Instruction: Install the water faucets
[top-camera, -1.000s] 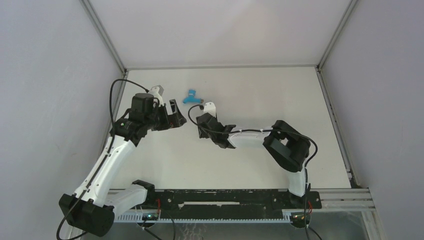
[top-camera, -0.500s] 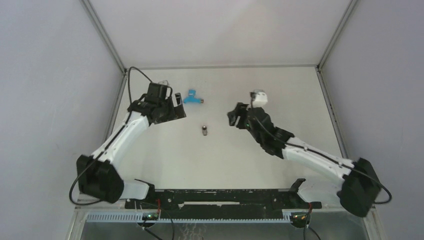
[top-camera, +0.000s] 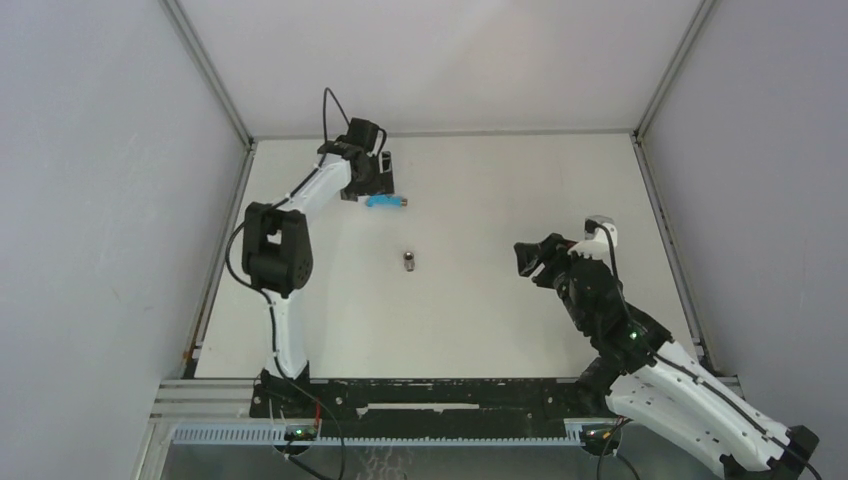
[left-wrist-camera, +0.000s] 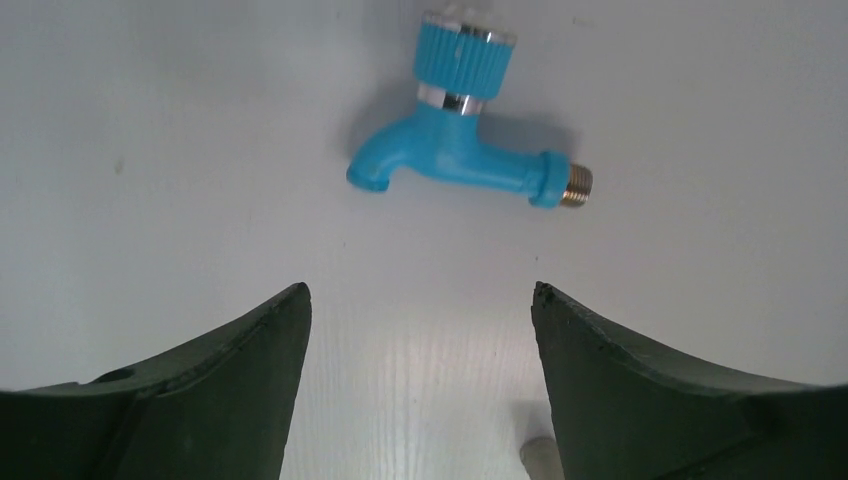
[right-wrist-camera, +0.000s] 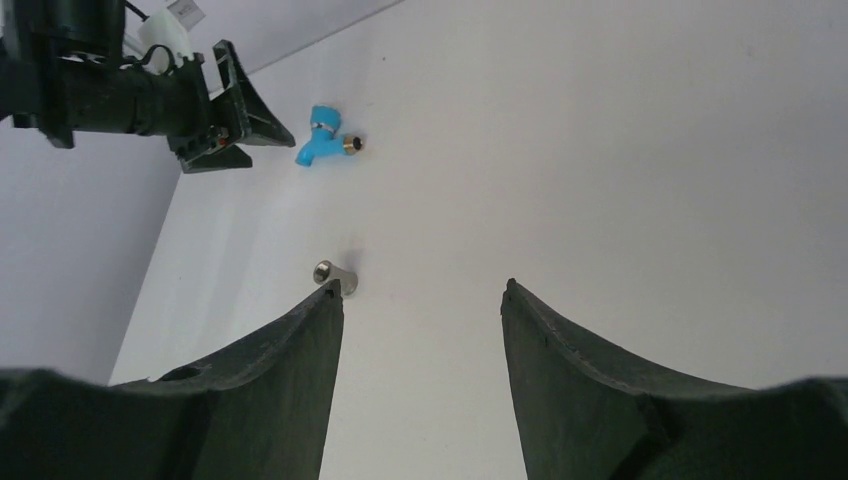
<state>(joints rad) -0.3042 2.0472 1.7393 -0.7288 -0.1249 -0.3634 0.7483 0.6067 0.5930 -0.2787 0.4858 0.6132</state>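
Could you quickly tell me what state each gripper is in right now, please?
Left gripper: open, empty, the blue tap lying just ahead of it.
Right gripper: open, empty, well away from the grey fitting.

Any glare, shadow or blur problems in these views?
Left wrist: tap is sharp with a soft shadow beside it; no glare patch on the table below the left end effector. Right wrist: fitting is small but legible, with a faint shadow. Top external: even light, no blur.
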